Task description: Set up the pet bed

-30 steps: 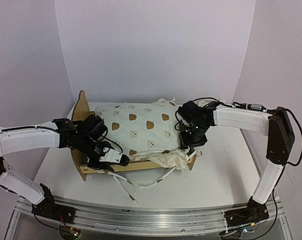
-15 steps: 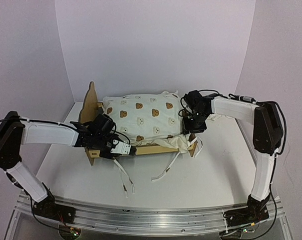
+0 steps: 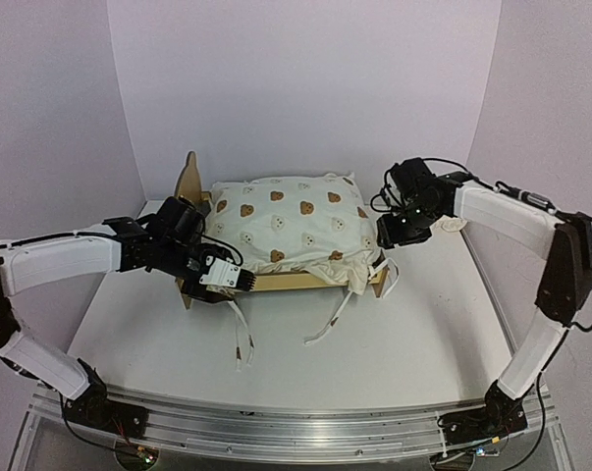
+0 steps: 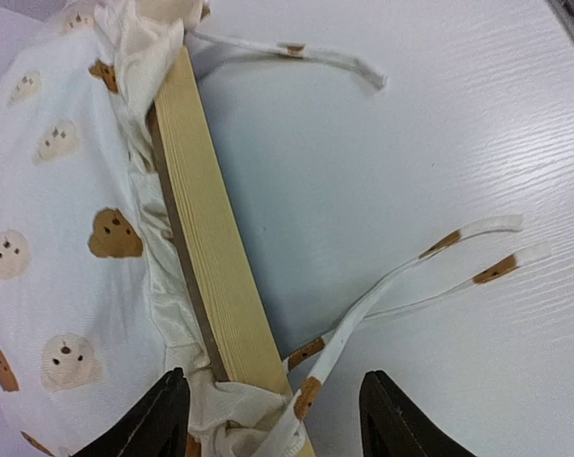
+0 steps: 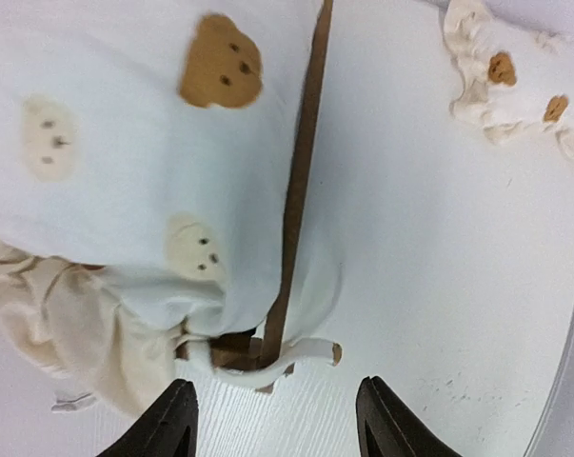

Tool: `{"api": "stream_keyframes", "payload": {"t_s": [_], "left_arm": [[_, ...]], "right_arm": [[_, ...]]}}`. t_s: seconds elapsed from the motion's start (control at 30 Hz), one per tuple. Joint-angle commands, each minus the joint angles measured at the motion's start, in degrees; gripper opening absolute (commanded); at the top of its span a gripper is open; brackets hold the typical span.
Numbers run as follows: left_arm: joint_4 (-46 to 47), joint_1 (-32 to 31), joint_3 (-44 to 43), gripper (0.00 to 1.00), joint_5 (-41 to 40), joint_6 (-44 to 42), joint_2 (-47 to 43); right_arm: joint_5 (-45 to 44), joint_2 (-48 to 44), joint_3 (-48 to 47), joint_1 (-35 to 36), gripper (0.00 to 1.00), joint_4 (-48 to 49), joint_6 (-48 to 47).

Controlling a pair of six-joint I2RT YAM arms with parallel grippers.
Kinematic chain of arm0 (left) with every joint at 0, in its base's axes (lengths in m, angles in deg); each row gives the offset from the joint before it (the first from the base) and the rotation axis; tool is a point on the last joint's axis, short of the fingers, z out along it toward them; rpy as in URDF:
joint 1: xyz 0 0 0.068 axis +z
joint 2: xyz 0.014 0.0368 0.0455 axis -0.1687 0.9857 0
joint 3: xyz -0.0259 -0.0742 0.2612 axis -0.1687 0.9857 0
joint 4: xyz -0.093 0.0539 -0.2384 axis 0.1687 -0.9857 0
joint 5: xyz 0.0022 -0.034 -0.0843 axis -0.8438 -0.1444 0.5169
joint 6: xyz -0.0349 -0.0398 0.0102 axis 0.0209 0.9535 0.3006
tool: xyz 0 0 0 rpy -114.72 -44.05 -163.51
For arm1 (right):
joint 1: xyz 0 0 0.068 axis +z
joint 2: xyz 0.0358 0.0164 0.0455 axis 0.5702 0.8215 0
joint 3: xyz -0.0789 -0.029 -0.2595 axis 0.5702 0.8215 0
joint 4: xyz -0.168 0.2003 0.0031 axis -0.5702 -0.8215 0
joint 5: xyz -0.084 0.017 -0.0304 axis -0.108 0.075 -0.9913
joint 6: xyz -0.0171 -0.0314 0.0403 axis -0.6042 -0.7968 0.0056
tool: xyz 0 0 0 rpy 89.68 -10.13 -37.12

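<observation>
Straddling the front rail (image 4: pixel 206 267) of the pet bed (image 3: pixel 286 221), spread left fingers (image 4: pixel 163 424); off its foot, spread right fingers (image 5: pixel 177 424), both empty.

Left side: white-shelled left arm (image 3: pixel 60 267) with rounded links and black joint housings.
Right side: matching white right arm (image 3: pixel 492 216), with a black elbow block.
Left gripper (image 4: pixel 277 419): matte black tapered fingers (image 4: pixel 168 421).
Right gripper (image 5: pixel 275 419): the same black finger pair.
Wiring: thin black cables (image 3: pixel 435 161) looped at the wrists.
Mounting: black bases on a silver aluminium rail (image 3: pixel 296 424).
</observation>
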Motion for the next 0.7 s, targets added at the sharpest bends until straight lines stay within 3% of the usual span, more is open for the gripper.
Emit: {"api": "stream_keyframes", "payload": {"t_s": [0.0,0.1,0.27,0.37,0.5,0.67], "left_arm": [[-4.31,-0.65,3.62,0.63,9.36,5.59,-6.36],[0.24,-0.72,6.14,0.63,9.43,20.21,-8.86],[10.24,-0.36,9.06,0.62,6.4,47.8,-13.21],[12.59,1.47,11.15,0.62,6.95,61.97,-15.63],[14.15,3.52,15.26,0.62,4.73,74.55,-18.1],[16.56,4.46,20.19,0.63,5.46,81.2,-20.99]], "right_arm": [[-7.01,-7.98,2.77,9.91,0.58,-0.4,0.41],[-6.36,-8.68,5.62,18.82,0.59,3.34,2.84],[-4.11,-6.77,15.16,28.79,0.54,20.89,12.85],[-3.86,-0.85,13.28,34.15,0.53,25.95,17.41],[-3.58,9.12,7.18,39.18,0.53,26.87,20.15],[-3.72,16.78,4.11,40.56,0.51,27.05,27.75]]}}
